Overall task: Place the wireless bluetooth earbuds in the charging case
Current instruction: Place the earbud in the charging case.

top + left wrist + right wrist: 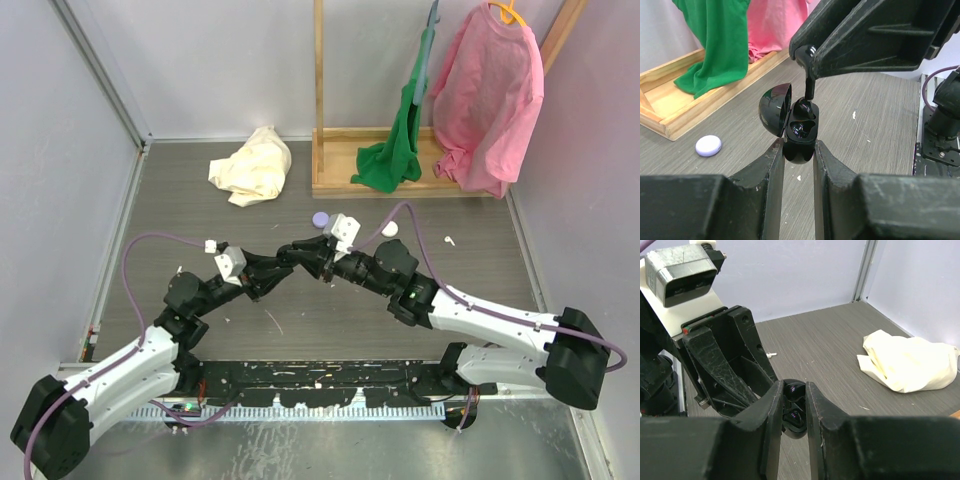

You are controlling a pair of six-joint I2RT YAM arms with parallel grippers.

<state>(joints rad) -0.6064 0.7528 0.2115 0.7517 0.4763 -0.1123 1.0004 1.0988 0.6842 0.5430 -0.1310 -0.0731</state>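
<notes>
My left gripper [799, 150] is shut on the lower half of a black charging case [799, 146] and holds it above the table, its lid [776, 107] hinged open to the left. My right gripper [808, 54] comes in level from the side, shut on a black earbud [805, 106] whose head sits at the case's upper slot. A glossy dark shape shows in the other slot. In the right wrist view my right gripper [795, 390] pinches the earbud [796, 388] over the case [794, 421]. In the top view both grippers [292, 262] [320, 258] meet mid-table.
A lilac disc [320, 219] lies behind the grippers, a white round item [389, 229] and a small white piece [449, 240] to the right. A cream cloth [255, 166] lies at the back. A wooden rack [345, 183] carries a green cloth [395, 150] and a pink shirt [488, 100].
</notes>
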